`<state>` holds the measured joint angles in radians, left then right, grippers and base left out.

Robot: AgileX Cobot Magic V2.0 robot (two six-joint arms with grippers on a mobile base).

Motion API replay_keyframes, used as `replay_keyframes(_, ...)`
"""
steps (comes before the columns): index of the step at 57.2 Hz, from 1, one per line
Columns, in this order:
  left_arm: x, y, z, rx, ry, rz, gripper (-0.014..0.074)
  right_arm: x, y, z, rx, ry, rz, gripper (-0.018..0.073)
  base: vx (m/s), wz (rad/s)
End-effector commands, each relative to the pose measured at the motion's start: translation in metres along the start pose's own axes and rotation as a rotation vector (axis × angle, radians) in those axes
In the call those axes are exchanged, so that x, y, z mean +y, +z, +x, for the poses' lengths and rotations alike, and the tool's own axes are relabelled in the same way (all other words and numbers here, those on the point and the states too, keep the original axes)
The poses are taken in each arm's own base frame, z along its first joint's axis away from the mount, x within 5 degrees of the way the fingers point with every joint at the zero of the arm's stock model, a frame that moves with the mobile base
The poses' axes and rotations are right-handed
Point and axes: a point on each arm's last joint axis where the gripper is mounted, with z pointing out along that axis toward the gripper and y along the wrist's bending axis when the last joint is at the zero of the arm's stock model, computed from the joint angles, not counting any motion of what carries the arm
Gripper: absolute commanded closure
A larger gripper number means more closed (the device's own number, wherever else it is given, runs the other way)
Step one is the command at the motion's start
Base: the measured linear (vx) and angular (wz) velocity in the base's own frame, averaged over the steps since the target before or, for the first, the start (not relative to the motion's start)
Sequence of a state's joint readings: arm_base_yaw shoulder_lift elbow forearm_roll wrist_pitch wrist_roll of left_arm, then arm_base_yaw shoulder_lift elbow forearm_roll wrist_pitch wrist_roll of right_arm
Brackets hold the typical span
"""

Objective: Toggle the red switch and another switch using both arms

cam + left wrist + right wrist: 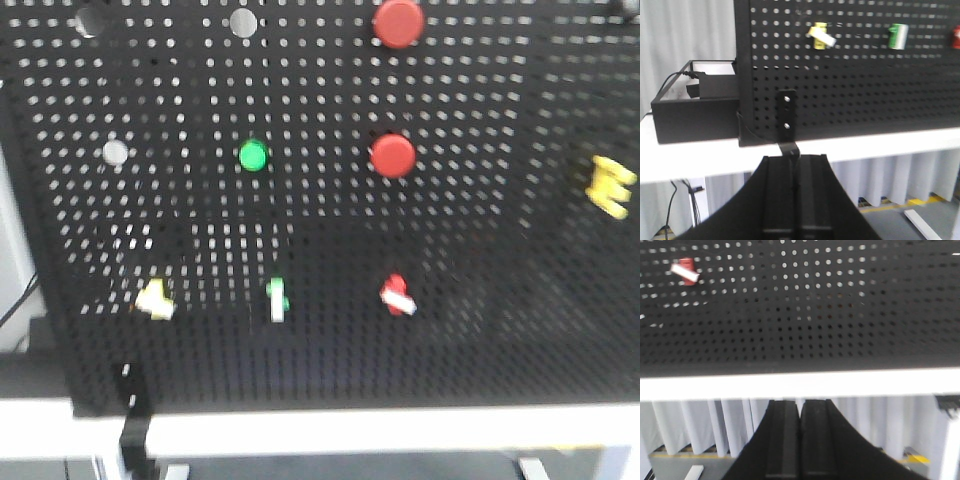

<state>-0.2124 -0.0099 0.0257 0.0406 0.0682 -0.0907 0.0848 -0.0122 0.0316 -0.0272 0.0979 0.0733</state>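
Since the red switch (397, 296) sits low on the pegboard (480, 330), up and left of the right hand (800, 407) (fingers pressed together, like the left hand (796, 165)), the right is nearer.

Both jaws together (pointing forward)

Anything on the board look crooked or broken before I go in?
Nothing looks broken. The red switch and yellow switch have slanted levers, while the green switch has its lever straight down; likely just toggle positions. The views are blurred, so fine damage would not show.
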Motion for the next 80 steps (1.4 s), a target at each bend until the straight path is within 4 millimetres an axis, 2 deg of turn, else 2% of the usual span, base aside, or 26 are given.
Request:
replay_keyframes(1, 0.000, -0.001, -0.002, -0.082, -0.011, 0.005, 0.0594, 0.000, -0.001, -0.007, -0.089, -0.013, 0.001, 0.0565, 0.38, 0.07)
replay_keyframes(27, 0.000, -0.001, -0.002, -0.082, -0.011, 0.005, 0.0594, 0.000, -0.001, -0.007, -0.089, -0.013, 0.001, 0.0565, 0.29, 0.04)
replay_keyframes(67, 0.000, -0.001, -0.002, -0.081, -0.007, 0.005, 0.0594, 0.000, -0.001, -0.007, -0.091, -0.013, 0.001, 0.0565, 0.02, -0.01)
replay_keyframes(74, 0.000, -0.001, -0.002, -0.087, -0.005, 0.005, 0.0594, 0.001, -0.003, -0.018, -0.211, 0.028, -0.010, 0.0565, 0.00, 0.00)
replay_keyframes(80, -0.001, -0.003, -0.016, -0.190, -0.044, 0.015, 0.0594, 0.001, -0.006, -0.032, -0.299, 0.054, -0.018, 0.0565, 0.00, 0.00)
